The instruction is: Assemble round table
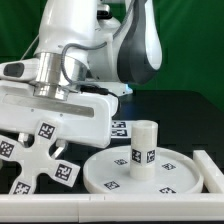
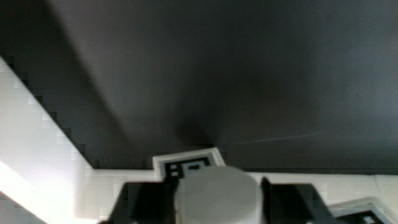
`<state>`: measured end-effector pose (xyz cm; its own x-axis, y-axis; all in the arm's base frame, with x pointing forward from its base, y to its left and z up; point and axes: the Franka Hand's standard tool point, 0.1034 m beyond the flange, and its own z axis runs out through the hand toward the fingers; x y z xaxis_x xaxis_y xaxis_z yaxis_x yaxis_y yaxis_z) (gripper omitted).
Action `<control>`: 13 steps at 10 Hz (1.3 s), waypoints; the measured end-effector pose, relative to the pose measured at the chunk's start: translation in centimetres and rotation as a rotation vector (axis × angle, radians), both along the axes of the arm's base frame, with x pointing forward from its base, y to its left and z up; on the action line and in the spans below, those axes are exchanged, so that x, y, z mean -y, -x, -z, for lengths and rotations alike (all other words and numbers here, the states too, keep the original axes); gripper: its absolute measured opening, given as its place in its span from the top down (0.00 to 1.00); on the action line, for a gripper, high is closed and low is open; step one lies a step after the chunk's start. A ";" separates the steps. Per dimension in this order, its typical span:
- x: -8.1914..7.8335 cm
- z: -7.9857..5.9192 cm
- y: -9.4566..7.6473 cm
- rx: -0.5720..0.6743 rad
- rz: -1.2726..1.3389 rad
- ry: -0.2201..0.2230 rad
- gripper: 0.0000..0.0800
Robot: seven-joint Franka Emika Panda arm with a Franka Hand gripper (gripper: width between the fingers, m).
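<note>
The round table's white disc (image 1: 150, 178) lies flat on the dark table at the exterior view's right. A short white cylindrical leg (image 1: 144, 146) with a square tag stands upright in its centre. At the lower left, a white cross-shaped base piece (image 1: 38, 172) with several tags hangs tilted, and my gripper (image 1: 43, 142) is shut on the round post at its back. In the wrist view the base piece's rounded white post (image 2: 217, 196) fills the gap between the dark fingers (image 2: 150, 203), and one of its tags (image 2: 189, 163) shows just beyond. The base piece sits left of the disc and apart from the leg.
A low white wall (image 1: 120, 212) runs along the table's front edge and turns up at the exterior view's right (image 1: 210, 170). The bulky arm (image 1: 100, 50) looms over the left half. Dark tabletop (image 2: 231, 70) spreads beyond the gripper, with a white border (image 2: 32, 150) beside it.
</note>
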<state>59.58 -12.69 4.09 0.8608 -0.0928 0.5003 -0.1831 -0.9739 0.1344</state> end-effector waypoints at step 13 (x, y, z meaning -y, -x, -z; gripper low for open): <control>-0.2 0.2 3.5 -0.061 0.006 -0.023 0.19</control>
<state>56.12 -12.54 3.91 0.8892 -0.1087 0.4444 -0.1807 -0.9758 0.1229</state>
